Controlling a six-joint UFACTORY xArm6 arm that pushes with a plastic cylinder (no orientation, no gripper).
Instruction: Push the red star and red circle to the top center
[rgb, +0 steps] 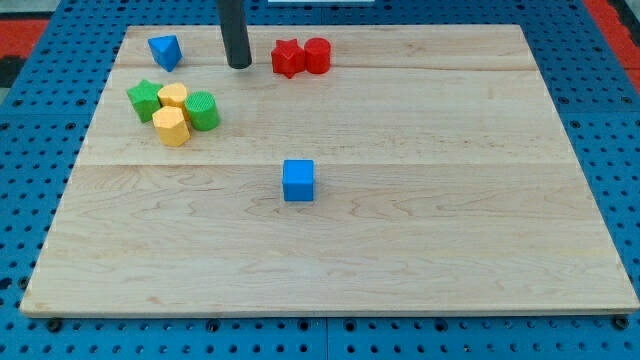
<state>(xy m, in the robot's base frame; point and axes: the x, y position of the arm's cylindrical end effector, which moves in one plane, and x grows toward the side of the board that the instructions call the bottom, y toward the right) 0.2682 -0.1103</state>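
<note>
The red star (288, 59) and the red circle (318, 55) sit touching side by side near the view's top, at the board's top centre, star on the left. My tip (239, 65) rests on the board just left of the red star, with a small gap between them. The rod rises out of the view's top.
A blue triangle-like block (165, 51) lies at the top left. Below it is a cluster: a green star (145, 99), a yellow heart-like block (173, 96), a green cylinder (203, 110) and a yellow hexagon (171, 127). A blue cube (298, 180) sits mid-board. The wooden board (450, 230) lies on a blue pegboard.
</note>
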